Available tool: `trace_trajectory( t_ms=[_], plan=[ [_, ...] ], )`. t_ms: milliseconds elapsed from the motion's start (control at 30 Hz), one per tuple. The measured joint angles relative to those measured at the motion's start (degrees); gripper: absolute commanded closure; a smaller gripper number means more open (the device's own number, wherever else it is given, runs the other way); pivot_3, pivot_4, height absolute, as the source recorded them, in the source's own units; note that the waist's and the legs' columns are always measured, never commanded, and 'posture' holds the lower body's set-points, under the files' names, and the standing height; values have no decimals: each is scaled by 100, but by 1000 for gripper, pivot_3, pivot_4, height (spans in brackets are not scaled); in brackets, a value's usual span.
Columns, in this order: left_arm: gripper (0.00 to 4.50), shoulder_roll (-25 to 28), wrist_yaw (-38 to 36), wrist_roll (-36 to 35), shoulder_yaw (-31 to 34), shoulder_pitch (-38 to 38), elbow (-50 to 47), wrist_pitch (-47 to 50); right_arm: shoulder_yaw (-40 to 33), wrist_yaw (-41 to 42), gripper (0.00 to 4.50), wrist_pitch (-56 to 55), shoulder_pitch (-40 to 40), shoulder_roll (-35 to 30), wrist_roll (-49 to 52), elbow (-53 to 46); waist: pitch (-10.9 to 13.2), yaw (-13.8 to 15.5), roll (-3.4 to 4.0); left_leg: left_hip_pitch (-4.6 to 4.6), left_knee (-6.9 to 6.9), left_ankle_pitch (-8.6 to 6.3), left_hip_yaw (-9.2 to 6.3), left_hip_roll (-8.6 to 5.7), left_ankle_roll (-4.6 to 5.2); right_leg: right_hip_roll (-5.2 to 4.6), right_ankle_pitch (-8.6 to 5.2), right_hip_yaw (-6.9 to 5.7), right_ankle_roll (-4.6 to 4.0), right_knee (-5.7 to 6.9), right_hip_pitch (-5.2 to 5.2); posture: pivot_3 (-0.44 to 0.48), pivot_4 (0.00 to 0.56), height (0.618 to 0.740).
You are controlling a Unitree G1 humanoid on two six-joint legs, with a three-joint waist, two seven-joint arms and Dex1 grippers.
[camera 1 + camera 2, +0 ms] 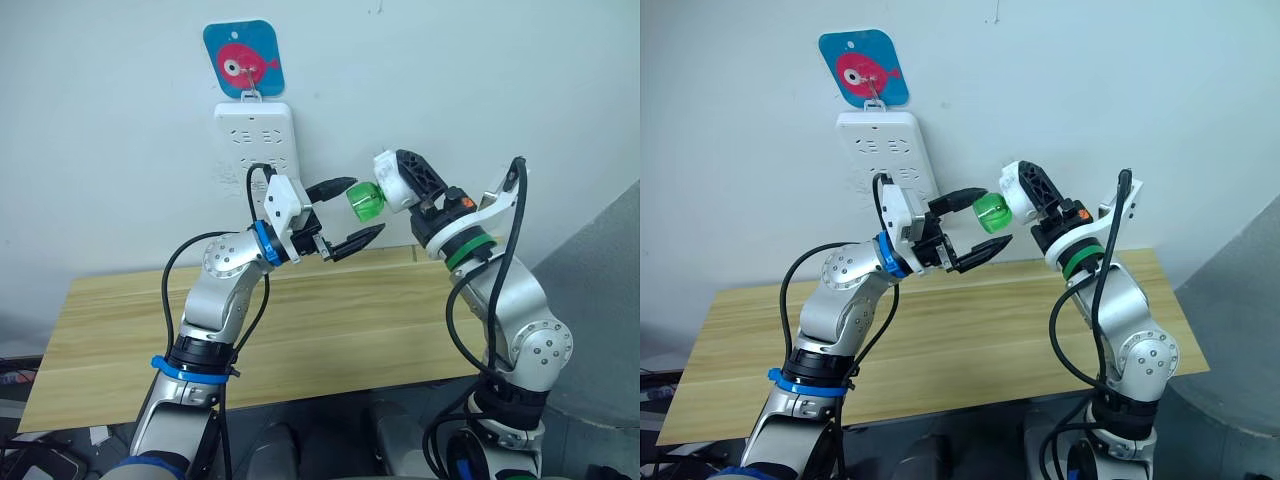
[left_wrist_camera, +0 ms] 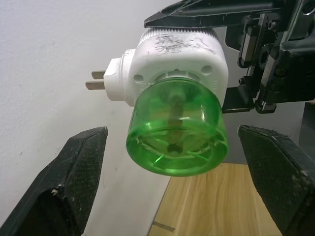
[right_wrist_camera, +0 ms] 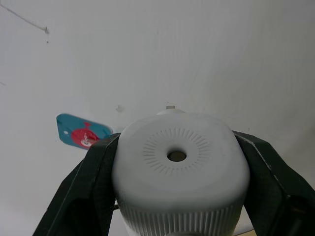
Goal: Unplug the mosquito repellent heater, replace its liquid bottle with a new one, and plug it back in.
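The small white rounded plastic mosquito repellent heater was unplugged and held in the air above the pale wooden table, out in front of the long white wall power strip that hung under a blue card with a pink fish. The right gripper had its two black fingers clamped on the heater's ribbed sides, the domed face with its round hole turned toward that wrist and the two metal prongs pointing off to the side. The translucent green liquid bottle was still seated in the heater's underside and pointed at the left gripper, whose jaws stood wide apart on either side of the bottle without touching it. The step in hand looked to be taking the old bottle out. To do it well, the left gripper would probably need to advance until its pads sat squarely across the bottle's round wall, close firmly enough not to slip on the smooth plastic, then twist about the bottle's own axis while the right gripper kept the heater from turning.
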Motion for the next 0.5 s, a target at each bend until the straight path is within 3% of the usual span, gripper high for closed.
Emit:
trace_trajectory(
  t_ms=[200,300,467,500],
  plan=[
    [0,-18,-14,-124,35,-1,-1,-31,160,-102,1529,-297,64,-153,141,24,-1,0,0,0,1,0,0,0,0,0,0,0,0,0,0,-217,152,725],
    [578,-17,-99,-156,34,-2,-8,-19,245,-109,1529,-383,131,-232,239,26,-1,0,0,0,1,0,0,1,0,0,0,0,0,0,0,-217,150,725],
    [2187,2,-191,-203,6,-25,-9,113,337,-107,1529,-518,172,-362,281,26,-2,0,0,0,2,0,0,1,0,1,0,0,0,0,0,-216,149,725],
    [2244,0,-196,-203,6,-27,-8,117,359,-106,1529,-543,177,-387,304,26,-2,0,1,0,2,0,0,1,0,1,0,1,0,1,0,-216,150,725]
  ],
)
